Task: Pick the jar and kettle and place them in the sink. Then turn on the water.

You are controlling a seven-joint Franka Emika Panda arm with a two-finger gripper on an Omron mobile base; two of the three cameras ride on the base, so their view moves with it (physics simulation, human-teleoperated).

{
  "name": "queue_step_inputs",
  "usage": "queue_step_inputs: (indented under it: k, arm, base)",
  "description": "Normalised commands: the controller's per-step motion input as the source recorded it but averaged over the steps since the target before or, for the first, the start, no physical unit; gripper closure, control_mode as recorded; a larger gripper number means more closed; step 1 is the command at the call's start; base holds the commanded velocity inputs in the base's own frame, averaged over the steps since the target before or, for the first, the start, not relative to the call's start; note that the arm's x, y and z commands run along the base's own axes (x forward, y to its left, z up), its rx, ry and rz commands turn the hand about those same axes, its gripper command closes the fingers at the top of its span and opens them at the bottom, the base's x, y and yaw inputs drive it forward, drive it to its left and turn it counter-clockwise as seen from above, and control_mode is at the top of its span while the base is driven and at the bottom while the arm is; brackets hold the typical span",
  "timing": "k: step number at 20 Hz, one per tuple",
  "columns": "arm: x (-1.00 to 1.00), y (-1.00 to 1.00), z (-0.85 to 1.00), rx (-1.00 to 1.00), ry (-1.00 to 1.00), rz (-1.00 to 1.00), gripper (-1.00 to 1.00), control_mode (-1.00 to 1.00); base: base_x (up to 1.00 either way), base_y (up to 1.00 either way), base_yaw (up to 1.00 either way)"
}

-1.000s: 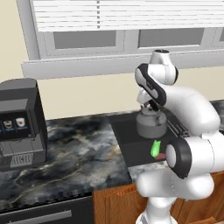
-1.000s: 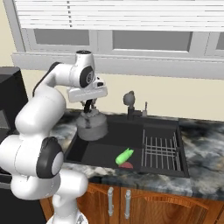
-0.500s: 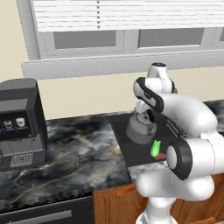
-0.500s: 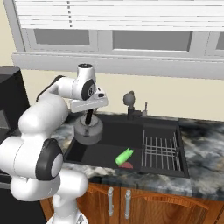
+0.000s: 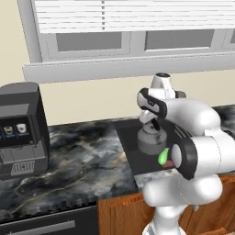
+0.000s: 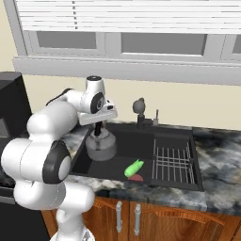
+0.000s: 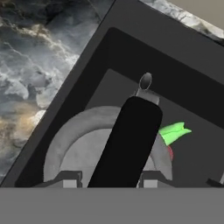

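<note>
In the left base view we see our white arm bent down over the wide black recessed sink (image 5: 131, 151), and the squat rounded grey metal kettle (image 5: 150, 140) sits inside the basin near its left wall, with our fingers (image 5: 155, 125) reaching down to its top; a bright green object (image 5: 162, 156) with a bit of red beside it lies in the basin just right of the kettle, and a dark boxy coffee machine (image 5: 19, 129) stands well apart on the dark marbled stone surface (image 5: 82, 160). In the right base view the kettle (image 6: 100, 146) rests in the left half of the sink (image 6: 155, 181), our fingers (image 6: 98, 128) directly above it, the green object (image 6: 133, 167) near it toward the middle, the wire grid rack (image 6: 172, 161) in the right half, and the dark round-headed faucet (image 6: 139, 108) at the back rim. In the hand view the arched black handle (image 7: 127, 142) of the kettle (image 7: 72, 151) runs up between our two fingers (image 7: 107, 180), which stand clamped on either side of it, and the short spout (image 7: 145, 83) points away from us.
</note>
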Motion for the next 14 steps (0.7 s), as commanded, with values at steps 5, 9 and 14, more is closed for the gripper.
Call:
queue_step_inputs:
  k: [5,9,14]
  arm:
    - [0.3,0.0,-0.16,0.0,0.02,0.0,1.0,-1.0]
    - [0.17,-0.08,-0.18,0.01,0.0,0.0,1.0,-1.0]
    - [0.21,0.0,-0.2,0.0,0.0,0.0,1.0,-1.0]
  base:
    - [0.0,0.0,0.0]
    - [0.0,0.0,0.0]
    - [0.0,0.0,0.0]
